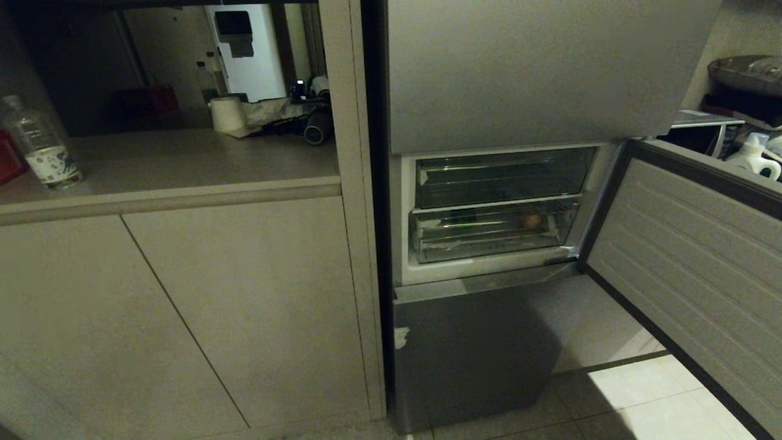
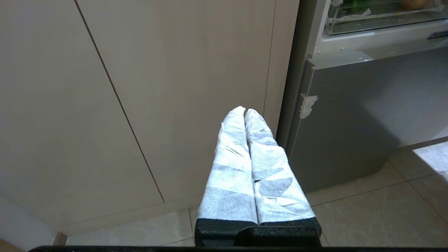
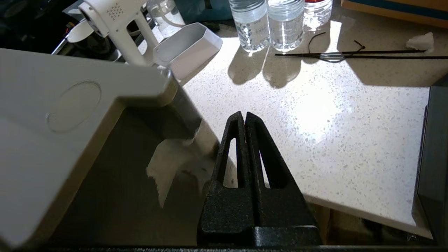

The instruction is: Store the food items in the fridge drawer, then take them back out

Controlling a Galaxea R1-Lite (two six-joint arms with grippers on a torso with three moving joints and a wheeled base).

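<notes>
From the head, neither arm was seen; the drawer [image 1: 489, 232] was pushed in behind the open door [image 1: 690, 263], an orange-brown item [image 1: 532, 220] inside, seemingly stored. At the left wrist, the left gripper [image 2: 244, 111] was parked, jaws together, the drawer up beyond their tips. At the right wrist, the right gripper [image 3: 243, 115] was empty, jaws together, over a surface [image 3: 315, 115], bottles [image 3: 267, 22] ahead.

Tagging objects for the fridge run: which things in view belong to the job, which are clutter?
Job: clear plastic fridge drawer; round orange-brown food item and dark green food item inside it.

Clutter: clear water bottle on counter; white paper roll; white detergent bottle.
</notes>
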